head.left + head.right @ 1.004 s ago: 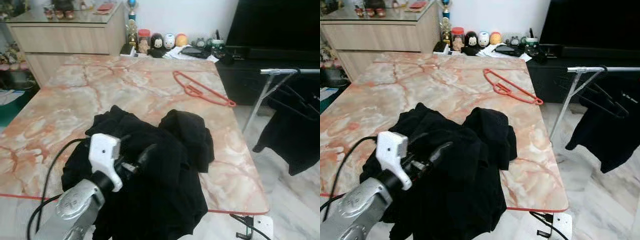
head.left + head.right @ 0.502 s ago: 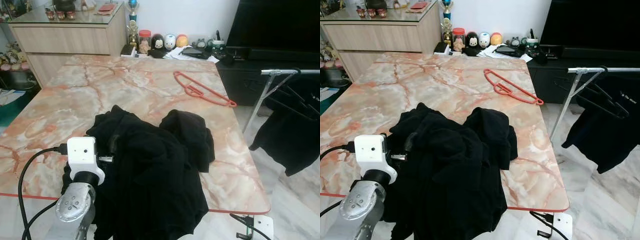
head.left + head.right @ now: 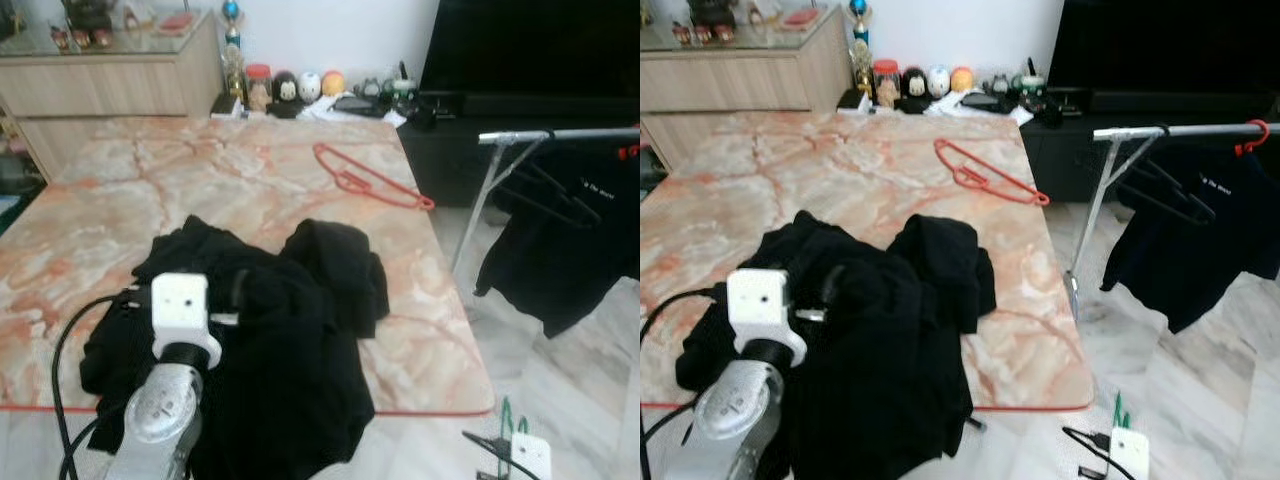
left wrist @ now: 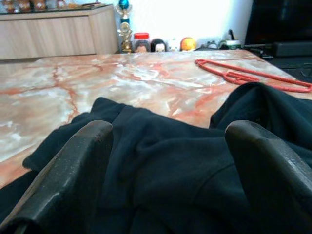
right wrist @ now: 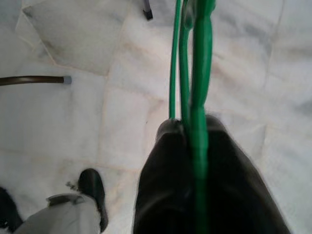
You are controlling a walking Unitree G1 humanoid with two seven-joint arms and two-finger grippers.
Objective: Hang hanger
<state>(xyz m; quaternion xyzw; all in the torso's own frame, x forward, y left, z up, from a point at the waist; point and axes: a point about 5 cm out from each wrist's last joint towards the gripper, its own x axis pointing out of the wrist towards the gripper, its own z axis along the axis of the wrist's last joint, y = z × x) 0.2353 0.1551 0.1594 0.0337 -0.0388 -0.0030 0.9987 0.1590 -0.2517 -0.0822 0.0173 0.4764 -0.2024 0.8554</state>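
My right gripper (image 5: 192, 134) hangs at about table height over the floor tiles by the table's near right corner, shut on a green hanger (image 5: 201, 73). The hanger's tip (image 3: 505, 412) pokes up at the bottom right of the head views. A red hanger (image 3: 365, 180) lies on the far right of the marble table (image 3: 120, 190). My left gripper (image 4: 168, 161) is open, its fingers (image 4: 68, 170) spread just above a heap of black clothes (image 3: 290, 340) at the table's near edge. To the right, a metal clothes rail (image 3: 1180, 130) carries black hangers and a dark garment (image 3: 1180, 250).
Jars and small figurines (image 3: 290, 85) line the table's far edge by a wooden sideboard (image 3: 110, 85). A dark TV cabinet (image 3: 520, 60) stands behind the rail. A red hook (image 3: 1256, 135) hangs on the rail. A dark foot (image 5: 92, 187) shows on the floor.
The head camera has turned to the right, so the table slid left and more of the rail shows. The green hanger's tip has come into view at the bottom right.
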